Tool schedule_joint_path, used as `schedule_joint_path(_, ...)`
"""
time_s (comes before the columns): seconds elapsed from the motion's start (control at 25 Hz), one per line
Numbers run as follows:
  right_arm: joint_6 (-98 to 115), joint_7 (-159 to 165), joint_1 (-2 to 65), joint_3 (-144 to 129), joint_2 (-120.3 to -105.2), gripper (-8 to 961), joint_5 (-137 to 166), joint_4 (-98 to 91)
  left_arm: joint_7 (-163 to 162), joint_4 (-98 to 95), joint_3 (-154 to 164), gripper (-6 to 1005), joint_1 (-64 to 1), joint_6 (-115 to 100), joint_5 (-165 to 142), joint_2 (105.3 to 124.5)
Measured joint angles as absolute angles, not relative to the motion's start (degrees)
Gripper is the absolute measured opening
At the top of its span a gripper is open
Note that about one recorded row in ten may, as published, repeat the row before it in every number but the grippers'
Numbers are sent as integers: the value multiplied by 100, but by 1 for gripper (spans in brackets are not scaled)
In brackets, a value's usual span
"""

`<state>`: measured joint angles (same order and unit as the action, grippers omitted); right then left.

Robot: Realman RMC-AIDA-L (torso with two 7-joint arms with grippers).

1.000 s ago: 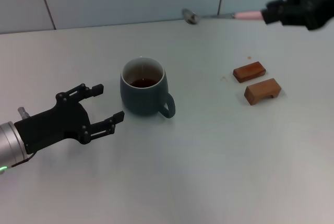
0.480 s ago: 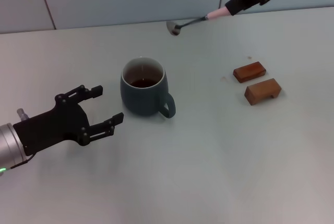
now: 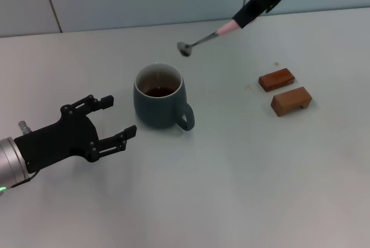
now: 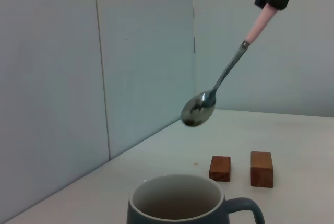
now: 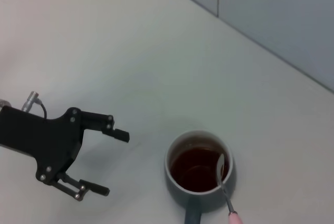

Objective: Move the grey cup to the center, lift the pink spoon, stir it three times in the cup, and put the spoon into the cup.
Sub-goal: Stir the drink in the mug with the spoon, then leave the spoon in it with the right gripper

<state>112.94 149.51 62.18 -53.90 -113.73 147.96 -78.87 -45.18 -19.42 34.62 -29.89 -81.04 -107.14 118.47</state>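
Right gripper (image 3: 241, 17) pinches spoon (image 3: 203, 39) in the air, far-right of cup (image 3: 160, 96). Only right wrist view shows the dark liquid fully. Left gripper (image 3: 114, 116) spread, near-left of cup.

No readable text, label, brand or number seems to appear on anything here.

Cup (image 3: 159, 96) mid-table, spoon (image 3: 202, 39) above and behind it (airborne), left end effector (image 3: 114, 117) left, blocks (image 3: 284, 91) right
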Motion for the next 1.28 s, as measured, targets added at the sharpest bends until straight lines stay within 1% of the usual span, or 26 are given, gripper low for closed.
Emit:
schedule_joint_path(0.32,10685,14897,6395,-5663,-11384,136,14812,-7011,-4518,-1942,3463,819,-2988,-8103,-10713,11847)
schedule_joint_path(0.92,9593,14709,7001,-6192,-11409,145,15009,-5114,-4518,-1942,3463,819,-3001,-8103,-10703,11858)
schedule_joint_path(1.0,9311,14704,7112,-6294,-11476,146,15173,-4839,-4518,-1942,3463,819,-3003,-8103,-10705,11857)
schedule_joint_path(1.04,9311,14704,7112,-6294,-11476,147,15173,-4839,-4518,-1942,3463,819,-3003,-8103,-10705,11858)
schedule_joint_path(1.08,9138,14693,7179,-6320,-11539,147,15313,-4700,-4518,-1942,3462,819,-3005,-8103,-10705,11861)
schedule_joint_path(1.12,9138,14693,7179,-6320,-11539,148,15313,-4700,-4518,-1942,3462,819,-3005,-8103,-10705,11861)
schedule_joint_path(1.28,8866,14653,7302,-6404,-11624,150,15421,-4370,-4518,-1942,3463,819,-3027,-8103,-10705,11864)
